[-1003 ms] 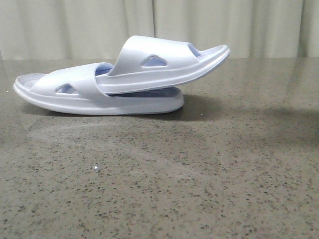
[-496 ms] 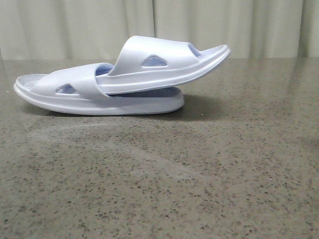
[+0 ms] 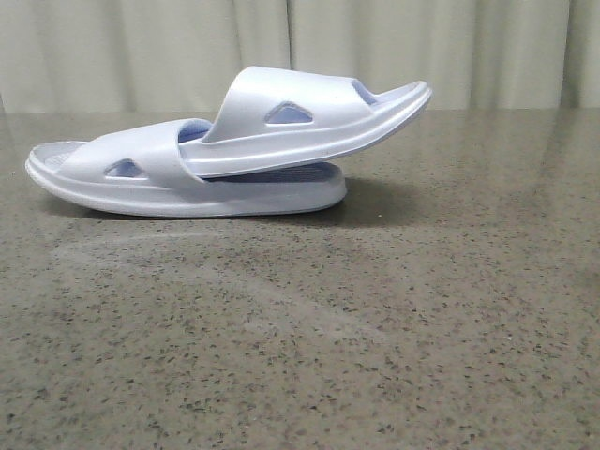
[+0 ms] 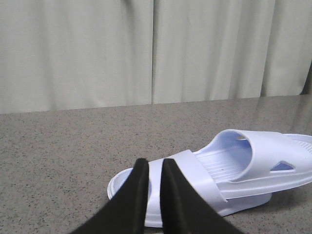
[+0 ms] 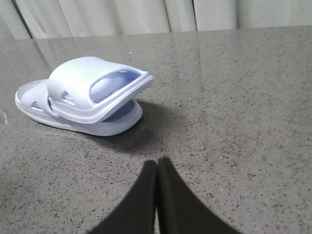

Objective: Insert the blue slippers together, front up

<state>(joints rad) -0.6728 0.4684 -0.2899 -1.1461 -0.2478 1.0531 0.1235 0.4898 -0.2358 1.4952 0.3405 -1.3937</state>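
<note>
The table (image 3: 394, 356) is a speckled grey stone top with a pale curtain (image 3: 141, 47) behind it. The blue slippers (image 3: 225, 155) lie at its far left, nested: the upper slipper (image 3: 309, 122) is tucked under the strap of the lower slipper (image 3: 141, 183), which lies flat. Their long axis runs left to right, the upper one's free end tilted up toward the right. Both arms stand clear on the near side. The left gripper (image 4: 150, 195), seemingly nearer, holds nothing, fingers a sliver apart. The right gripper (image 5: 157, 195) is closed and empty
</note>
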